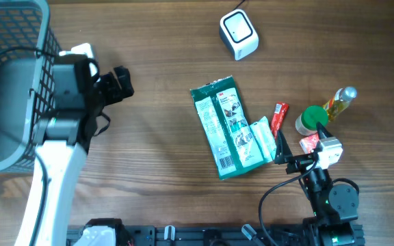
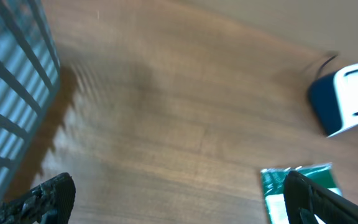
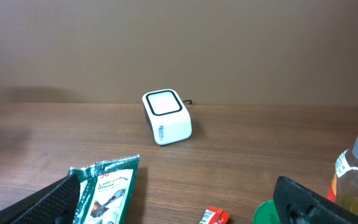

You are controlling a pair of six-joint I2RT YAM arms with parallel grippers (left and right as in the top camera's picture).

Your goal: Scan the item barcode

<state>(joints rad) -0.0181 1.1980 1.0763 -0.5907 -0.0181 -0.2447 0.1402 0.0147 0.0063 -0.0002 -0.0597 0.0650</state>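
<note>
Short of the scanner (image 1: pixel 239 34), on the side nearer our two bases, lies the green packet (image 1: pixel 224 130) that we take to be the item to scan. It rests flat on the wooden surface (image 1: pixel 156 171), well apart from the scanner. Its long axis runs roughly toward the scanner and away from it, with the far end tipped a little to the scanner's left. One short end faces the scanner. The other, which carries what looks like printed code (too small for us to be sure), faces our two bases.

Our right fingers (image 3: pixel 48 202) stand spread wide and hold nothing. They sit on the near side of the scanner and to its right, just beside the packet's near right corner. In the right wrist view they aim at the scanner, with the packet low and to the left between them.

Our left fingers (image 2: pixel 42 198) are equally wide and empty. They hang well to the scanner's left and are separated from the packet by bare surface.

We judge the right arm the nearer one. Its reach is a small shift left, to close across the packet's narrow width, not along its length. A small pale pouch (image 1: pixel 262 140) overlapping that right edge may get in the way.
</note>
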